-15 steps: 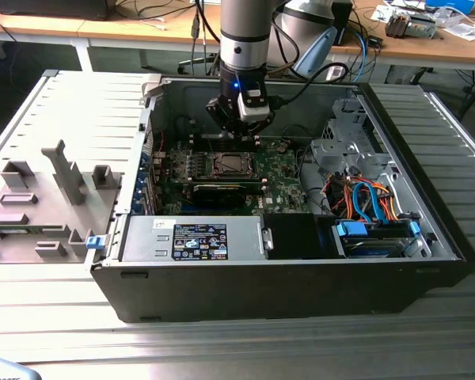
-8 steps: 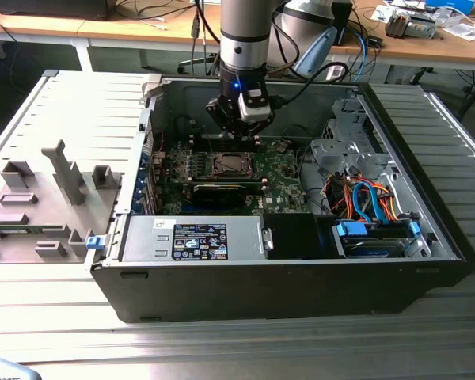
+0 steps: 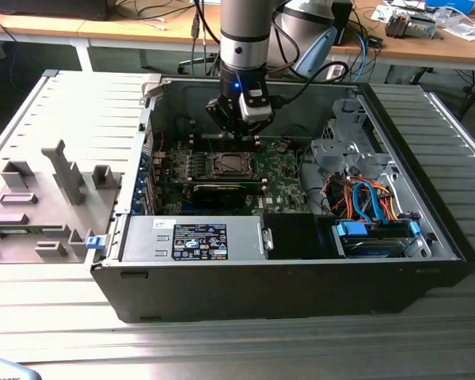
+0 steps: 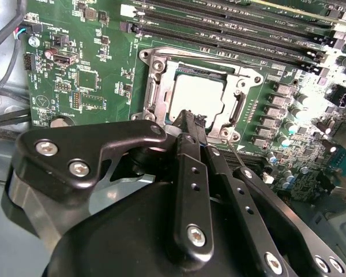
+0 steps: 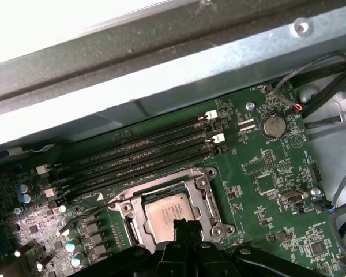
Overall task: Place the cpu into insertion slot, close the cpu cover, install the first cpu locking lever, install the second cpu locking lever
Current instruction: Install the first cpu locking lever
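An open black computer case [image 3: 285,277] lies on a slatted metal surface [image 3: 222,340]. Inside it, a label [image 3: 200,241] sits on the power supply; its print is unreadable. Above the green motherboard [image 3: 281,170], the gripper [image 4: 190,124] hovers, fingers [image 4: 187,173] clenched together. The cpu [image 4: 197,95] sits in the insertion slot [image 4: 161,86], the cpu cover [image 4: 236,101] lowered around it.

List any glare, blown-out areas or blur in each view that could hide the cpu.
Second wrist view: the cpu is washed nearly white by glare, and the gripper looms dark across the foreground. First wrist view: the area beyond the case wall is blown out; the cpu reads evenly grey. Exterior view: even light, soft detail.
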Motion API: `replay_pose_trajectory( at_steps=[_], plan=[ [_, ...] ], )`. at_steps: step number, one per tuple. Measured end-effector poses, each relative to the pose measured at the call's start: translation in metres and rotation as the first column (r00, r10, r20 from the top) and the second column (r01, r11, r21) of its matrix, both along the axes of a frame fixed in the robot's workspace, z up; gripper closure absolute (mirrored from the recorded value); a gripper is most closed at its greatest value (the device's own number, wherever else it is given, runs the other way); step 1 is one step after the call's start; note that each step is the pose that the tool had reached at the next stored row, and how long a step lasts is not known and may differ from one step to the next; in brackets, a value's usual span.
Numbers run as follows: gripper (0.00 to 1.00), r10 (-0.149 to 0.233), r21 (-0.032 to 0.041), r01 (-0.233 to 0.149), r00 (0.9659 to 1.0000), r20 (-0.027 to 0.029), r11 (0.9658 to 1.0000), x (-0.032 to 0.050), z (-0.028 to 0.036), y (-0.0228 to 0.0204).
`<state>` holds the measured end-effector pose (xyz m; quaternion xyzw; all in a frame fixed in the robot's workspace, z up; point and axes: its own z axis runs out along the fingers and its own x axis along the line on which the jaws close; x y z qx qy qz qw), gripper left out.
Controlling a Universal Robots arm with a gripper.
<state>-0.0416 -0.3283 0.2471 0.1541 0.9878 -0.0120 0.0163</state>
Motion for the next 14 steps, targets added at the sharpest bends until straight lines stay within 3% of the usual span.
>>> replay_pose_trajectory(
  at_steps=[14],
  plan=[
    [0.89,0.021,0.0001,-0.021,0.9998,0.0000,0.9998,0.0000,0.0000,0.0000]
  ],
)
